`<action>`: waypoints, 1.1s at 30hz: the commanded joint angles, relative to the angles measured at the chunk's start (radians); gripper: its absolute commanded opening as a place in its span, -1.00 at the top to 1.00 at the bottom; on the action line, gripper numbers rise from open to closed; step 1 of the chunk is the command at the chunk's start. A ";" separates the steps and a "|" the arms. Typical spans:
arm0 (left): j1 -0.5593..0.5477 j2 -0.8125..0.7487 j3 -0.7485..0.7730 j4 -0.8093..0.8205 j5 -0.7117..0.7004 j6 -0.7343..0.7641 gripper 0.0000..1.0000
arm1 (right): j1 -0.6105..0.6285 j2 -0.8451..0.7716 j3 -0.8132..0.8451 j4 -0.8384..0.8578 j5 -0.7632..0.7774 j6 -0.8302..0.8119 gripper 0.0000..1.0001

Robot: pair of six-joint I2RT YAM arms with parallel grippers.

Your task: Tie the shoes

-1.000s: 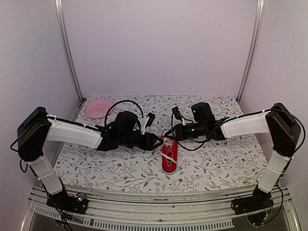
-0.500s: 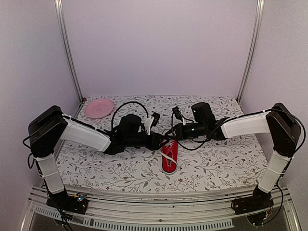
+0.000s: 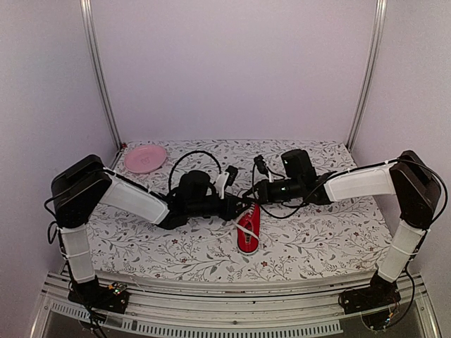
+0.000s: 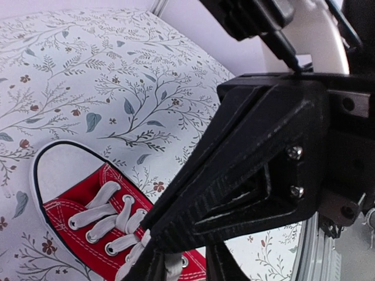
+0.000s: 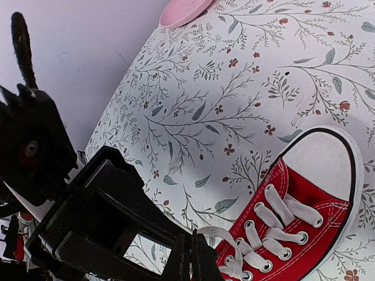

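Shoe [image 3: 248,231] sits mid-table [image 3: 324,239] - light, soft canvas, laces [image 5: 266,231] limp and slippery, best pinched near the ends - right gripper [image 5: 190,259] clamped on one, left gripper [image 4: 179,268] slightly apart astride another.

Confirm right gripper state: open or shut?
Shut. In the right wrist view the right gripper has its fingers together with no gap, pinching a white lace by the red sneaker eyelets.

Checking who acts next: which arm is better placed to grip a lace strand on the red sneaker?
Left. The left gripper straddles a strand of the white laces on the red canvas sneaker, fingers apart; the right gripper is shut, seemingly pinching another strand.
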 commanded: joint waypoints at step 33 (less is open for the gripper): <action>-0.008 0.023 0.020 0.023 -0.033 -0.039 1.00 | 0.223 -0.088 -0.014 -0.349 0.263 -0.318 0.24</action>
